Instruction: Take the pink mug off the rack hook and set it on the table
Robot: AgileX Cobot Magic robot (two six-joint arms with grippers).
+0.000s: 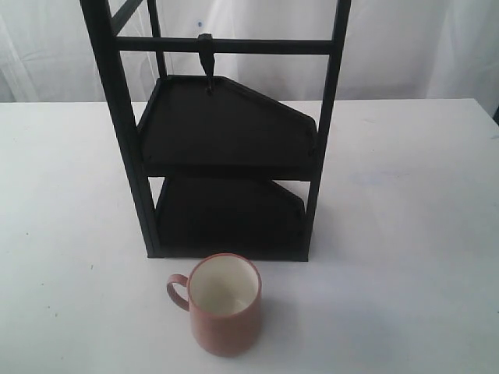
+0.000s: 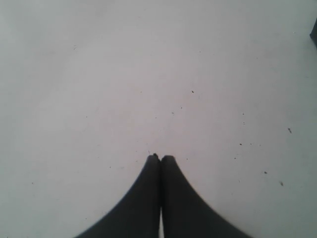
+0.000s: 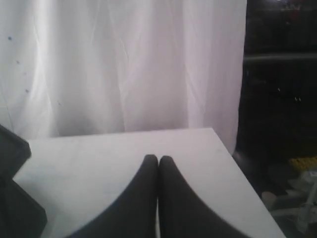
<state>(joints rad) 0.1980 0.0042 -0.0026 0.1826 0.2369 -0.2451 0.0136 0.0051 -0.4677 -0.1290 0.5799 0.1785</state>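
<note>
The pink mug (image 1: 224, 305) stands upright on the white table (image 1: 405, 234), just in front of the black rack, its handle pointing left and its cream inside showing. The rack hook (image 1: 207, 61) hangs bare from the crossbar (image 1: 257, 45). Neither arm appears in the exterior view. My left gripper (image 2: 160, 157) is shut over bare speckled table (image 2: 99, 99) with nothing between its fingers. My right gripper (image 3: 158, 158) is shut too, empty, above the table (image 3: 99, 158) well short of its far edge. The mug shows in neither wrist view.
The tall black rack (image 1: 226, 156) with two dark shelves stands mid-table behind the mug. A white curtain (image 3: 124, 64) hangs behind the table. A dark rack part (image 3: 15, 198) shows in the right wrist view. The table's edge (image 3: 237, 168) drops off beside the right gripper.
</note>
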